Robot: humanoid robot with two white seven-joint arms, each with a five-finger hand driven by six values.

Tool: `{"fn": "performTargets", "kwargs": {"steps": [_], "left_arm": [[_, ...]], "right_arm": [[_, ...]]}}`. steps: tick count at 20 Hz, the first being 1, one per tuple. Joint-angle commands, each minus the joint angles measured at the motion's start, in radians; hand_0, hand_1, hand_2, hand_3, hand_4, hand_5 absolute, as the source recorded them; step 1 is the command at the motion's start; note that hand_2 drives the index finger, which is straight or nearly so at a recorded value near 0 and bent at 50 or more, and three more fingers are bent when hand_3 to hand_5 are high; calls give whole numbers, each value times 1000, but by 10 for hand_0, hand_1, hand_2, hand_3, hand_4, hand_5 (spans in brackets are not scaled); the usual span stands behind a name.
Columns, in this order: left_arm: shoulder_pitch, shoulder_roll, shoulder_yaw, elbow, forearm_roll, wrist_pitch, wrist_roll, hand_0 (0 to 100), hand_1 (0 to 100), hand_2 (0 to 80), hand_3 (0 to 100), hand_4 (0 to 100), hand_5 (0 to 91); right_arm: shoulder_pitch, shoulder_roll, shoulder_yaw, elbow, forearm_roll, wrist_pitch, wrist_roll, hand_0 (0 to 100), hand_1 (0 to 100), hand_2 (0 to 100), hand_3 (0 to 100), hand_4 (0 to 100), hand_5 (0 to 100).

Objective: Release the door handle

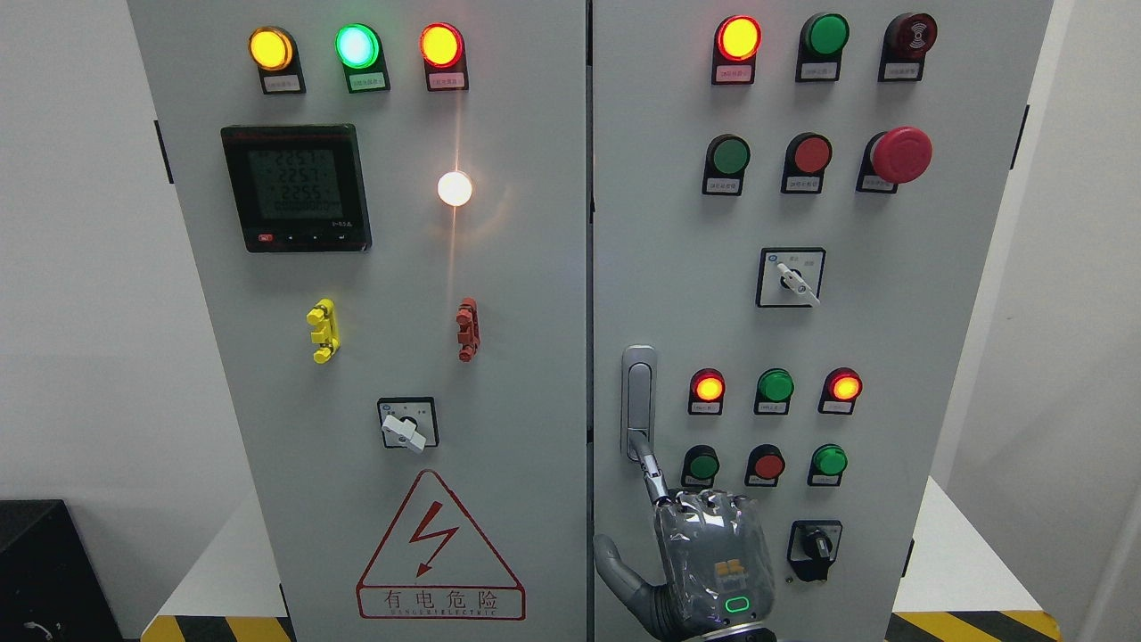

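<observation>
Right hand (704,553) below door handle (638,403): index fingertip touching its lower end, others curled. I judge a sideways withdrawal could snag it.

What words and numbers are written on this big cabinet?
"有电危险", under the lightning bolt on the red warning triangle.
Small Latin print beneath it: too blurred to read.
Meter screen: rows of digits, roughly "2257", "2257", "2255"; not sharp enough to be sure.
Tags under the lamps and buttons: too small to read.

Two grey metal cabinet doors (499,357); 3 rotary switches (409,424); 1 red mushroom e-stop btn (900,154); 1 silver door handle (638,397); 1 robot hand (704,553).
</observation>
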State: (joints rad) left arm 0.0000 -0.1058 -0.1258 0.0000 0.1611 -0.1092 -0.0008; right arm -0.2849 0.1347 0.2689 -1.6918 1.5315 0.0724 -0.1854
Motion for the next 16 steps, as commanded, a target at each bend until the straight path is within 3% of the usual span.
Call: {"fn": "performTargets", "kwargs": {"steps": [1,16], "left_arm": [[-26,0,0,29,0,0,1,120,556,0,0,0,0],[-26,0,0,29,0,0,1,120,556,0,0,0,0]], "right_arm": [[0,0,-2,6,-1,1,1,311,253,85,1000,1000,1000],[1,0,3,21,-2,0,7,317,253,104,1000,1000,1000]]}}
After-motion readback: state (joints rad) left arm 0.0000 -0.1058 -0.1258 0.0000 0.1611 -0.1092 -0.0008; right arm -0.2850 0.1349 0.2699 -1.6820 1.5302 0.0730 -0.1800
